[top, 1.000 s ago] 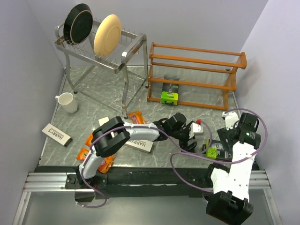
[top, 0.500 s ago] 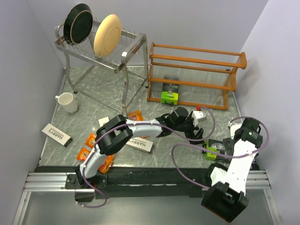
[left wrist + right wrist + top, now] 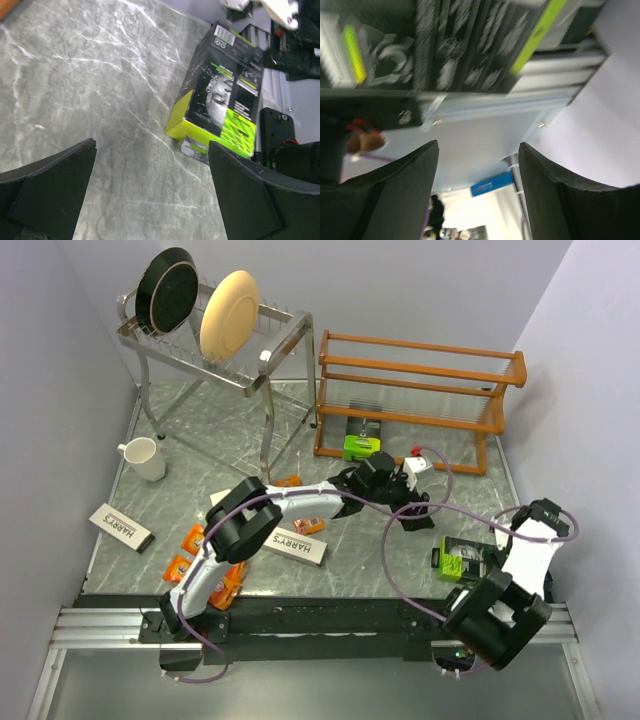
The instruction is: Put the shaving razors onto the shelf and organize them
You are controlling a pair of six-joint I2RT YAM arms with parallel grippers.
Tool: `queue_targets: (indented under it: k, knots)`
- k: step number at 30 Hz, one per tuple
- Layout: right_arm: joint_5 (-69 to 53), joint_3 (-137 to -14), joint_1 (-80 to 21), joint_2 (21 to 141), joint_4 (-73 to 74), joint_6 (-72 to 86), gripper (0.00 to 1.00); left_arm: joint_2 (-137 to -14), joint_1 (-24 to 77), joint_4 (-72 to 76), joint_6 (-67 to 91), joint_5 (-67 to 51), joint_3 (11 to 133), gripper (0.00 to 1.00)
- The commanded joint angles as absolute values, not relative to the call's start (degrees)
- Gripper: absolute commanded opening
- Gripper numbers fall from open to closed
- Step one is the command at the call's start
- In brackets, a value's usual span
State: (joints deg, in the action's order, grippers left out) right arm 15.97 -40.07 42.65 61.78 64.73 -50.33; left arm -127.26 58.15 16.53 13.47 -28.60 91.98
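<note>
Green pack (image 3: 220,100) lying at the right side of the desk (image 3: 75,75), its printed face clear only from the left wrist, second pack (image 3: 361,446) on the bottom tier of the shelf (image 3: 420,347), left fingers (image 3: 55,190) spread, empty, right fingers (image 3: 395,200) likewise.

Black-and-lime packs (image 3: 362,447): two, one on the bottom tier of the shelf (image 3: 420,345), one on the surface (image 3: 220,455) nearer than the shelf. White HARRY'S boxes (image 3: 120,527): two in clear view. Orange packs (image 3: 309,527): at least four, some part-hidden. Plates (image 3: 229,315): two. Mug (image 3: 143,458): one.
</note>
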Motion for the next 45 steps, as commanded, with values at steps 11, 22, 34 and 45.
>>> queue_targets:
  k: [11, 22, 34, 45]
  knots:
    - [9.2, -46.9, 39.1, 83.1, 43.9, -57.1, 0.56, -137.6, 58.9, 17.3, 18.6, -33.0, 105.1, 0.99]
    - [-6.6, -56.7, 14.6, 87.5, 46.1, -45.9, 0.55, -128.3, 57.2, 16.5, 23.4, -30.5, 90.1, 0.99]
    - [-23.3, -68.4, 24.3, 84.0, 68.9, -63.2, 1.0, -114.2, 52.1, 19.2, 33.2, -30.3, 72.3, 0.99]
    - [-12.8, -43.8, 26.0, 61.0, 66.5, -108.9, 1.0, -112.4, 52.7, 20.4, 29.6, -33.1, 71.2, 0.99]
